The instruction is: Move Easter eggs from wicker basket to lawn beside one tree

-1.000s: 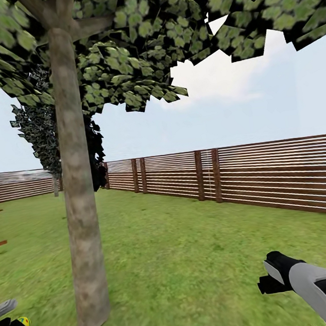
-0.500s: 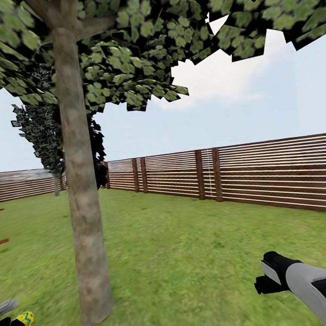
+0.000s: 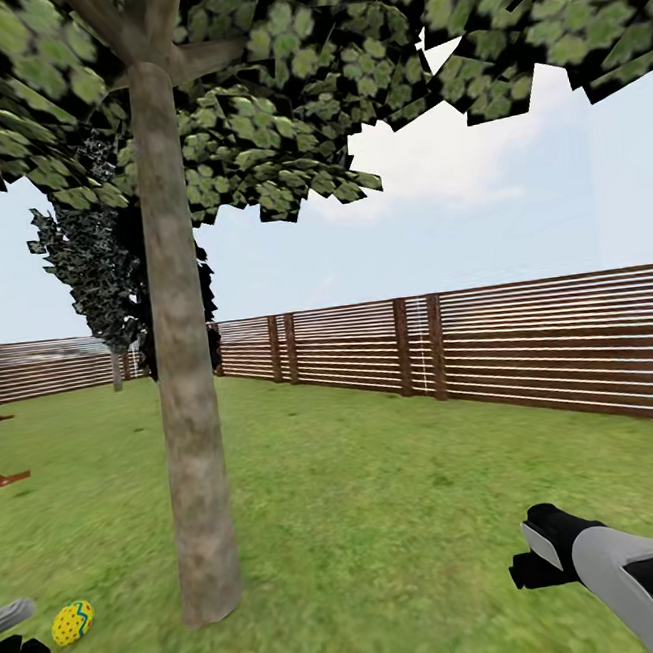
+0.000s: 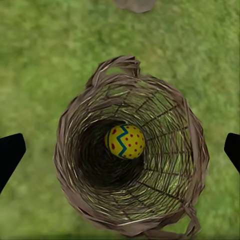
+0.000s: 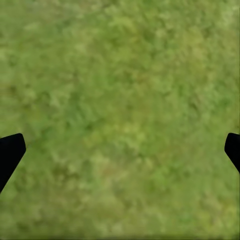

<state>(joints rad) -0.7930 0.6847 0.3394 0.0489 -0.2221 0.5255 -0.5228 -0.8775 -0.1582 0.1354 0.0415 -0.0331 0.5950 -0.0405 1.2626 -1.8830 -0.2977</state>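
While the left pincer (image 4: 120, 150) hangs spread wide over the wicker basket (image 4: 75, 165) holding one egg (image 4: 125, 141), another egg (image 3: 72, 623) lies on the lawn (image 3: 387, 521) near the tree (image 3: 195, 461); the right pincer (image 5: 120, 150) is apart above grass.

Lawn (image 3: 387, 521) carries tree trunk (image 3: 192, 431), egg (image 3: 72, 623) near its base, wicker basket (image 4: 75, 165), fence (image 3: 530, 345).
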